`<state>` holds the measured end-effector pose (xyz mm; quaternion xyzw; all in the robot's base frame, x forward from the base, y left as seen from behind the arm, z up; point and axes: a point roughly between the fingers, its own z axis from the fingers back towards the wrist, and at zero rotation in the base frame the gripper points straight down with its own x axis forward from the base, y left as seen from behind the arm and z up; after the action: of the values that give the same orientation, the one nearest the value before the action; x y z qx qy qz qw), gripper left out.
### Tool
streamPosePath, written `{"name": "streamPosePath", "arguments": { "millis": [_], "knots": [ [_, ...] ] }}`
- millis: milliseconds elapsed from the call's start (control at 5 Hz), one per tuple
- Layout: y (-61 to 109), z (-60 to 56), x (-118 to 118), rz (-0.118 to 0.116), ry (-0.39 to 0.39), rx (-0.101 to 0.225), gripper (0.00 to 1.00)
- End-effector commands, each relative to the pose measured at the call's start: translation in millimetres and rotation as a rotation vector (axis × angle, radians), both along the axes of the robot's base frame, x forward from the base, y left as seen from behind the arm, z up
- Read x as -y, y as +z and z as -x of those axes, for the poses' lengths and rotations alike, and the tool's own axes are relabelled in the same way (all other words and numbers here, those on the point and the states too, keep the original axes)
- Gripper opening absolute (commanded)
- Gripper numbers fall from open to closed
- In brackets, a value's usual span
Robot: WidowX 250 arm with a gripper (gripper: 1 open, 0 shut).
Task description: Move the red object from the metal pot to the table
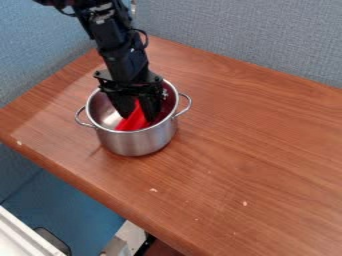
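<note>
Down inside the metal pot on the table, the gripper reaches the red object. Its jaws straddle the piece's upper end. Whether they clamp it cannot be told.

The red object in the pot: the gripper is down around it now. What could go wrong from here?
1. The gripper reaches deep inside the metal pot; its fingers may catch the rim while lifting and drag or tip the pot.
2. The red object leans tilted against the pot wall, so the grip may be off-centre and it could slip back.
3. The pot stands near the table edge; a shove might push it off.
</note>
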<state>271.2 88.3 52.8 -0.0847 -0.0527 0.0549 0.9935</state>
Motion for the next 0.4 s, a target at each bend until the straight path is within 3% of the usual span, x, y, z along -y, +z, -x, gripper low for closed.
{"name": "streamPosePath", "arguments": {
  "millis": [0,200],
  "knots": [
    [6.6,-2.7,1.5,-0.015,-0.016,0.024,0.00],
    [15.6,-2.9,4.3,-0.003,-0.027,0.044,0.00]
  ]
}}
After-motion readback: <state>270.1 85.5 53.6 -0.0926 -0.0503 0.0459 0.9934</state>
